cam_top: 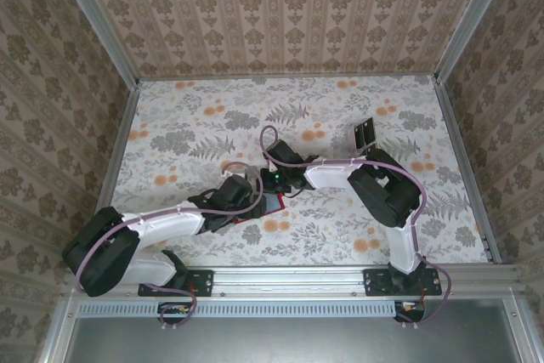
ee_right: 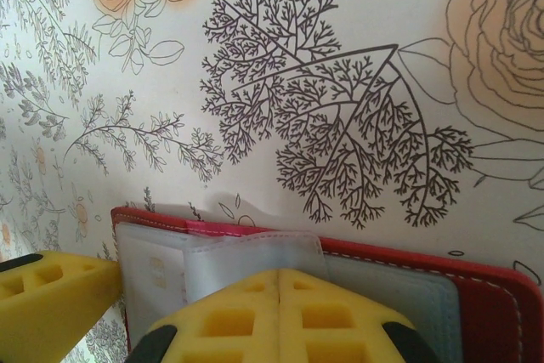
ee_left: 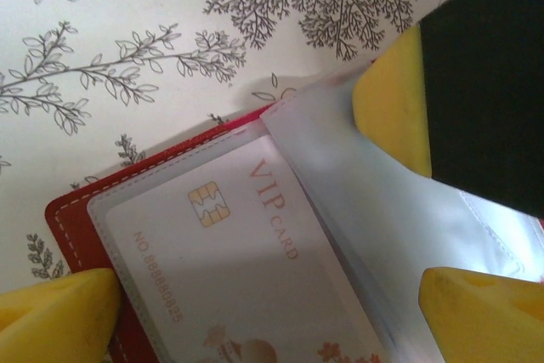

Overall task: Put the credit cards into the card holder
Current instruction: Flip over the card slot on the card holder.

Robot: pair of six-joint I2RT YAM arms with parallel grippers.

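Note:
The red card holder (cam_top: pixel 274 209) lies open at the table's middle, where both arms meet. In the left wrist view its red cover (ee_left: pixel 72 218) carries clear sleeves, and a pale credit card (ee_left: pixel 246 244) marked VIP with a gold chip sits inside one sleeve. My left gripper (ee_left: pixel 268 295) is open wide and straddles that card, one yellow finger at each side. My right gripper (ee_right: pixel 280 276) is shut, its tips resting on a lifted clear sleeve leaf (ee_right: pixel 255 257) of the card holder (ee_right: pixel 382 248). From above, the left gripper (cam_top: pixel 252 200) and right gripper (cam_top: pixel 285 186) almost touch.
A small black stand (cam_top: pixel 365 133) stands behind and to the right of the arms. The floral tablecloth (cam_top: pixel 195 125) stretches to patterned walls on three sides. The right gripper's yellow finger (ee_left: pixel 391 108) and black body crowd the left wrist view's upper right.

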